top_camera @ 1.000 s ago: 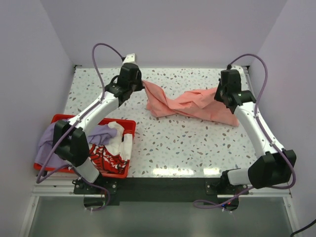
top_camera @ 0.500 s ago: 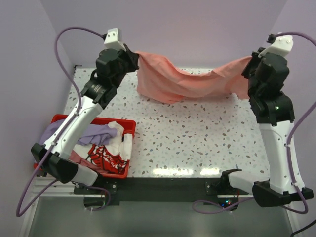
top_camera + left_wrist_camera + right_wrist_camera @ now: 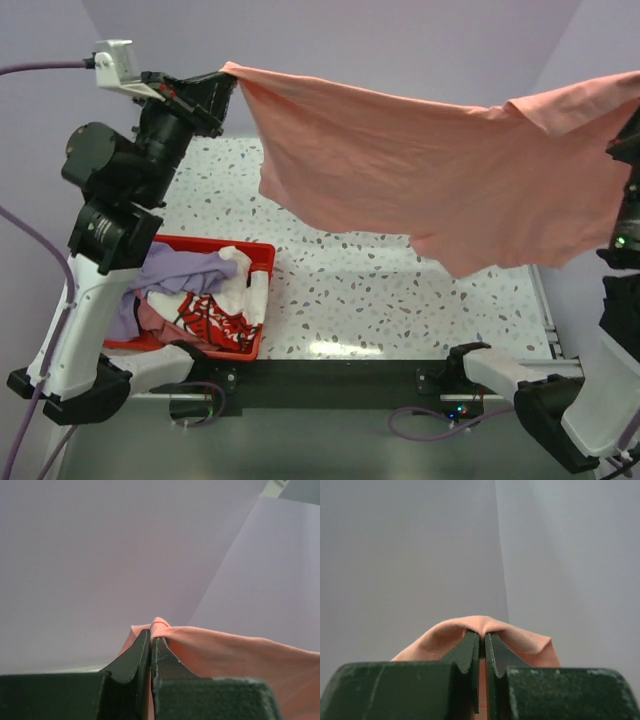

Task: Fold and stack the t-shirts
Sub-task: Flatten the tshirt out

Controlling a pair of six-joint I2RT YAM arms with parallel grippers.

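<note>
Salmon-pink t-shirt [image 3: 440, 170] hangs spread high above the table [image 3: 380, 300]. The left gripper [image 3: 150, 640] and right gripper [image 3: 482, 637] each clamp an upper corner, jaws closed tight on cloth. The lavender t-shirt [image 3: 170, 270] and white t-shirt [image 3: 215, 310] lie in the red crate [image 3: 262, 262].

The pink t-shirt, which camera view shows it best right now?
The top external view. It shows nearly all of the pink t-shirt spread out in the air, held up at both ends. The wrist views show only a small fold of it pinched in the left gripper and in the right gripper.
</note>
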